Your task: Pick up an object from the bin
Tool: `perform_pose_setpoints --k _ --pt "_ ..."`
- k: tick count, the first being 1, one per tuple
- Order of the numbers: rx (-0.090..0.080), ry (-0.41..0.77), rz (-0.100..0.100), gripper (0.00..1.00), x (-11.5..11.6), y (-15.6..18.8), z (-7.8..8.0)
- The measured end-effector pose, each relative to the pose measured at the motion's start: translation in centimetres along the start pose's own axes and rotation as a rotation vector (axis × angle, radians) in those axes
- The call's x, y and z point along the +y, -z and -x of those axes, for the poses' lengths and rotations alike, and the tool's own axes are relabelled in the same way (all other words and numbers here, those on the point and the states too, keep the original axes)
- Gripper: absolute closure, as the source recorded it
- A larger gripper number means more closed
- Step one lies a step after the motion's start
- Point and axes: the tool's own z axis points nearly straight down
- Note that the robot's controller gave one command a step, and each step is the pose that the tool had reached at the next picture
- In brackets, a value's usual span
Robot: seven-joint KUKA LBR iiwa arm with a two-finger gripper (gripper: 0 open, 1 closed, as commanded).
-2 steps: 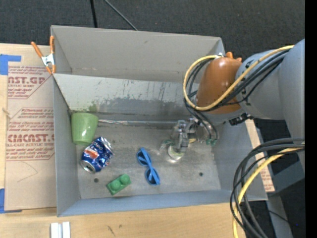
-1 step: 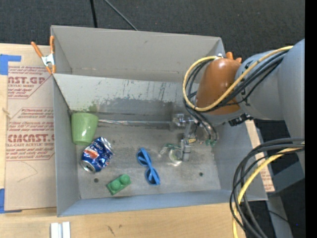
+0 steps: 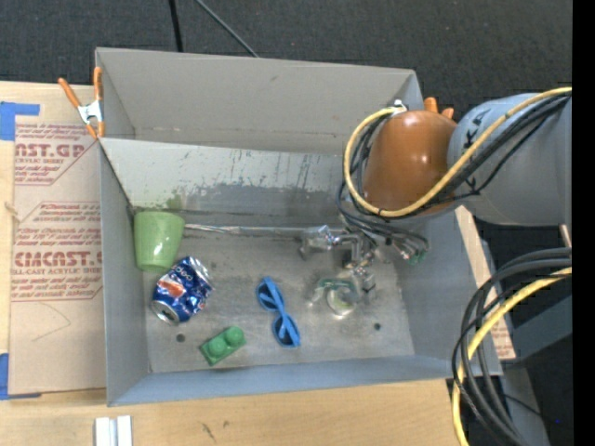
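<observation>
My gripper (image 3: 359, 260) hangs below the orange wrist cover in the right half of the bin, low over the floor. Just under and to the left of it lies a small clear plastic thing with a greenish tint (image 3: 337, 297); whether the gripper touches it I cannot tell. A pair of blue toy sunglasses (image 3: 278, 311) lies a little further left, apart from the gripper.
A light green cup (image 3: 157, 238) lies on its side against the left wall. Below it rests a crushed blue soda can (image 3: 182, 289), and a small green block (image 3: 222, 344) sits near the front wall. The arm and its cables cover the bin's right rim.
</observation>
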Motion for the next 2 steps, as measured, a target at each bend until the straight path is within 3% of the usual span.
perform_pose_setpoints --k 1,2 --pt "0.005 -0.003 -0.001 1.0 -0.2 0.3 -0.1" --pt "-0.005 -0.084 -0.005 1.0 1.1 13.0 -1.7"
